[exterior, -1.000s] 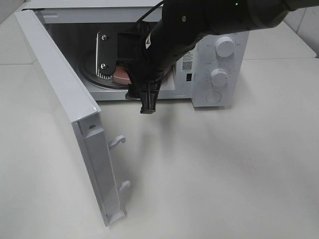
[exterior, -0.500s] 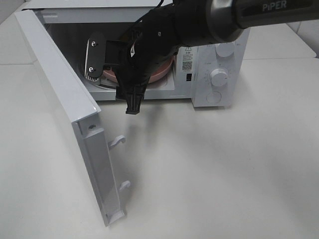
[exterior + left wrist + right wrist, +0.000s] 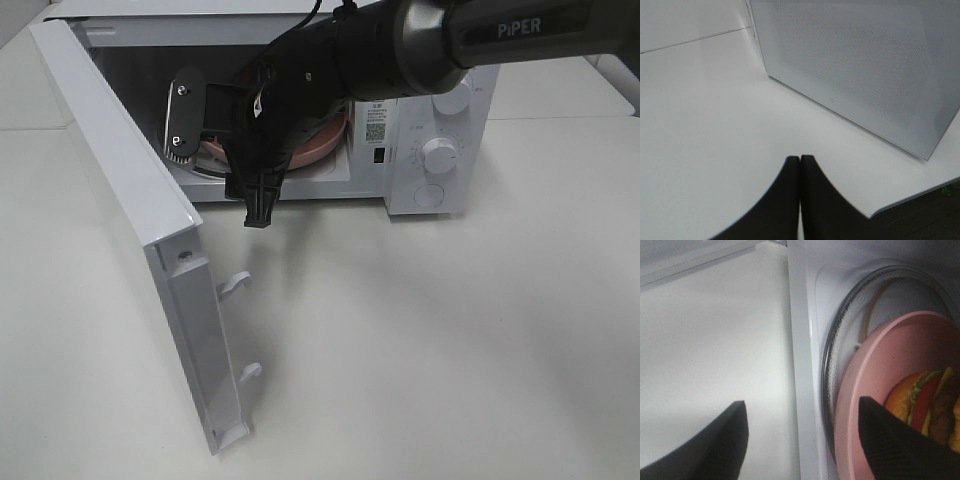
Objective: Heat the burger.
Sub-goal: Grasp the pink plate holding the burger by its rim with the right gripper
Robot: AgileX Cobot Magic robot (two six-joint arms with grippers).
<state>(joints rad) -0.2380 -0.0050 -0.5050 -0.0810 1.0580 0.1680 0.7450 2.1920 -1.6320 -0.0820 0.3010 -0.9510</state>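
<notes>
The burger (image 3: 927, 407) sits on the pink plate (image 3: 865, 385), which rests on the glass turntable (image 3: 837, 330) inside the microwave (image 3: 400, 182), whose door (image 3: 120, 190) stands swung wide open. The right end effector (image 3: 220, 165) hovers at the mouth of the cavity with its 2 fingers spread well apart, nothing between them and clear of the burger. The left end effector (image 3: 800, 172) hangs over the white surface (image 3: 700, 110) near the door's outer face, its 2 fingers pressed together on nothing.
</notes>
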